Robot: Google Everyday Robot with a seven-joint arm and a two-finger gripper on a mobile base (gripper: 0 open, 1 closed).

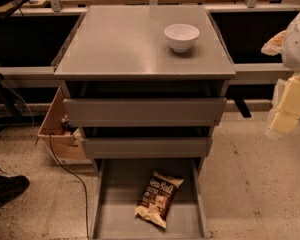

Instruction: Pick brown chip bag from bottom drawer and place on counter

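Down at floor level, the long grey metal bottom drawer (112,204) stands pulled out. The crinkly dark brown chip bag (158,198) lies flat on its bare floor, right of centre and tilted, with its pale lower end toward the near edge. It looks apart from both side walls, with the right wall the nearer one.

The pale yellow padded gripper (288,106) hangs at the right edge of view, about level with the two plain grey drawer fronts (145,112). It is well above and to the right of the bag and not on it. Can't tell whether it's apart or together.

My read of the step: reach and grasp. Nothing is picked yet.

How to do it well:
- The upper drawer fronts sit over the back of the bottom drawer, so descend steeply over the bag's near half.
- Line the grip up with the bag's tilt and pinch across the short width or at a crimped end. A flat bag gives little to bite on.
- The film is probably slippery on metal, so close on it without pushing it along the floor.
- Stay clear of the right wall going down.
- Lift straight up, back out, then rise past the fronts.
- The smooth matte grey square counter (125,39) has a round white bowl (181,36) at its right, about midway back. Aim for the bare left or front area.
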